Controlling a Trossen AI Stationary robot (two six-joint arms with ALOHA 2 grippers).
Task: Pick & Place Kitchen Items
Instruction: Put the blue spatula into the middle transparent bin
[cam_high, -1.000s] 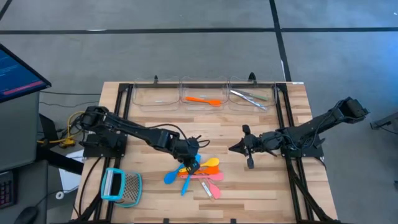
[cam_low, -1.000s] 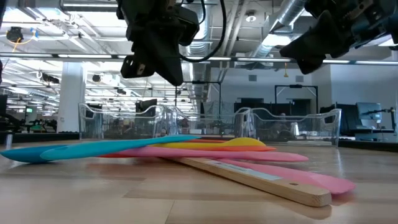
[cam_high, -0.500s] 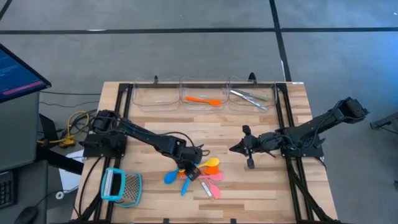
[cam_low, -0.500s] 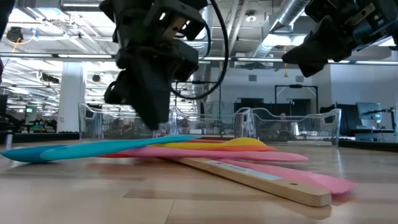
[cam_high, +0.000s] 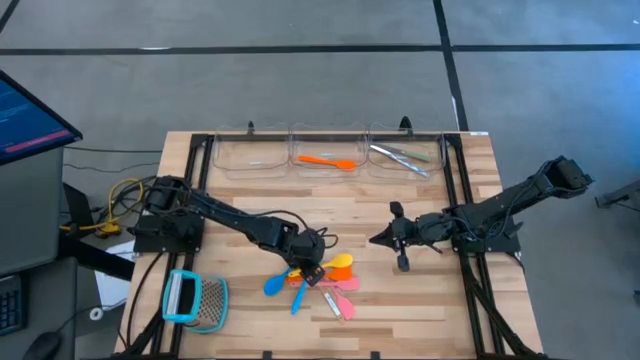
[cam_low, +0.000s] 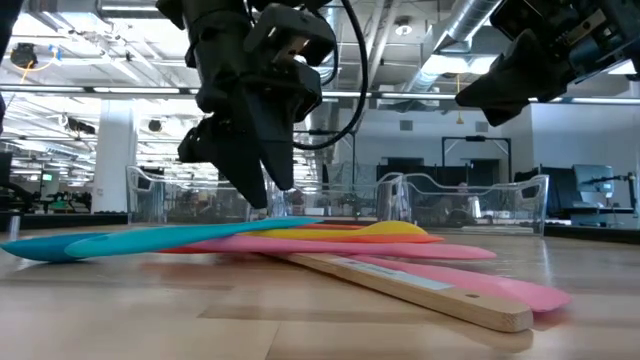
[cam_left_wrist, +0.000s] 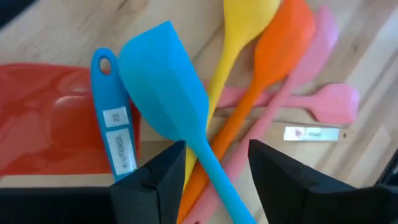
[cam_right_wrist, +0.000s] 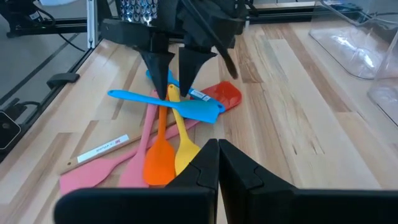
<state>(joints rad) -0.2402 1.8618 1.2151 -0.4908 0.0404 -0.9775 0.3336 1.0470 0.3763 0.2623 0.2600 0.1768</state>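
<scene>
A pile of slim kitchen items (cam_high: 318, 280) lies on the wooden table: a blue spatula (cam_left_wrist: 168, 93), a yellow spoon (cam_left_wrist: 242, 37), an orange spoon (cam_left_wrist: 283, 37), pink spatulas (cam_left_wrist: 326, 106) and a red-headed spatula (cam_left_wrist: 50, 118). My left gripper (cam_high: 306, 266) is open and points down at the pile. Its fingers (cam_left_wrist: 165, 177) stand on either side of the crossing blue, yellow and orange handles (cam_right_wrist: 175, 87). My right gripper (cam_high: 374, 240) is shut, raised to the pile's right and holding nothing. My left gripper comes from above, with its fingertips (cam_low: 262, 200) right at the blue spatula's handle. I cannot tell whether they touch it or the other handles.
Three clear bins stand along the far edge. The middle one holds an orange utensil (cam_high: 325, 160) and the right one holds metal and green pieces (cam_high: 404, 156). A teal-framed mesh tool (cam_high: 193, 300) lies near the front left corner. Black rails (cam_high: 462, 200) run along both table sides.
My left gripper has come down onto the pile, moving a little toward the near edge, and has opened from shut. The utensils have not moved.
</scene>
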